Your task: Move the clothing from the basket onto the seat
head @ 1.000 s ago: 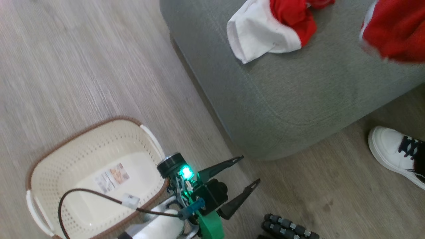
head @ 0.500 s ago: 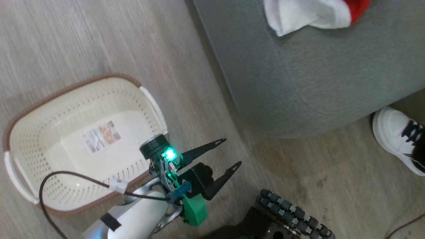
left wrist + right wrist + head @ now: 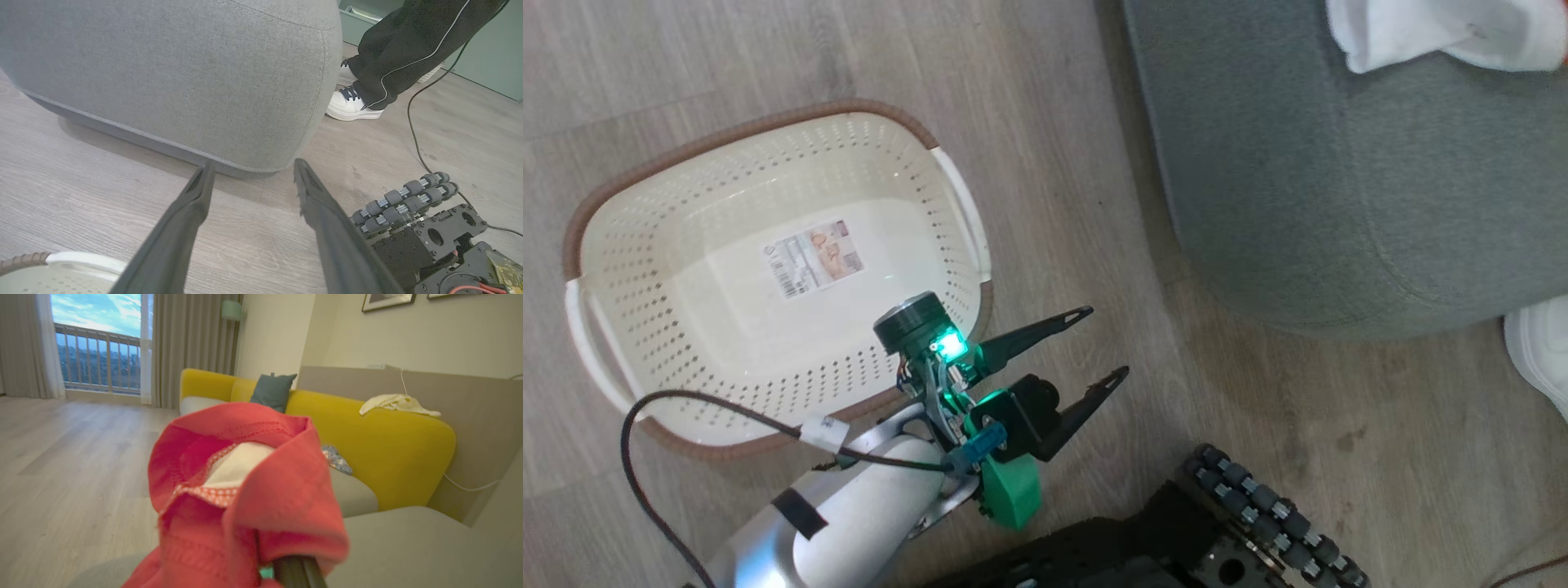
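The clothing (image 3: 245, 498), one red garment pinched in the right hand (image 3: 295, 568), hangs right above the seat (image 3: 408, 547), while the spread left hand (image 3: 1106, 341) sits by the empty basket (image 3: 654, 237).

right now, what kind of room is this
Most likely a home living room: a yellow sofa with a teal cushion, a curtained balcony window, and framed pictures on the wall.
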Tool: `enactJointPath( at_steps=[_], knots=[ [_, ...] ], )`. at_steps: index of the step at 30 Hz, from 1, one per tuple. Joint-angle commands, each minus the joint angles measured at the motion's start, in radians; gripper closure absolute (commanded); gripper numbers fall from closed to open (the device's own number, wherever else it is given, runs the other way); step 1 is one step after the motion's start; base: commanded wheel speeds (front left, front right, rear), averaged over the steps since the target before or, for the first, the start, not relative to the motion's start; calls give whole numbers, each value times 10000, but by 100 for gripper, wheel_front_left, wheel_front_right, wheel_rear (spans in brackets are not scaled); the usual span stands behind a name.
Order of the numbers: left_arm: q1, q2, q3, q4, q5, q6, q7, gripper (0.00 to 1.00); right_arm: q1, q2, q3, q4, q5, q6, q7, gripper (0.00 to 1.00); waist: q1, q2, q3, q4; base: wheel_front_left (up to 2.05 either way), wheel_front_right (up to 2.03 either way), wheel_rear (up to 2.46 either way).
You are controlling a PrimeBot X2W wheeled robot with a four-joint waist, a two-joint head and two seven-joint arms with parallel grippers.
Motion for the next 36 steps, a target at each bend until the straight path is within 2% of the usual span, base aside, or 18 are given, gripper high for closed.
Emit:
enactJointPath(
  at_steps=[1,11,17,22,25,26,27,36],
  knots=[
    [-57,-140,232,-329,93,-10,-49,0,-143,-454,-20,237,-122,-4,-21,100,-1,0,92,178,0,0,0],
    [-95,-282,255,-337,151,-10,-49,0,-565,-119,699,2743,-385,-4,-21,100,-1,0,183,347,0,0,0],
    [-152,-284,175,-292,174,-10,-49,0,-547,342,1488,4339,-393,-4,36,100,-1,0,173,296,0,0,0],
    [-209,-272,161,-290,177,-10,-49,0,-485,569,2223,4828,-269,-4,204,100,-1,0,169,234,0,0,0],
    [-222,-223,142,-275,173,-10,-49,0,-385,634,3052,4846,-540,-4,346,100,-1,0,166,162,0,0,0],
    [-228,-201,116,-260,168,-10,-49,0,-390,615,3311,4850,-669,-4,328,62,-1,0,152,142,0,0,0],
    [-235,-187,93,-243,158,-10,-49,0,-404,612,3529,4869,-753,-4,305,0,-1,0,130,129,0,0,0],
    [-30,-466,190,-261,21,-10,-49,0,-221,716,4947,5065,-573,-4,742,0,-1,0,-752,113,0,0,0]
  ],
)
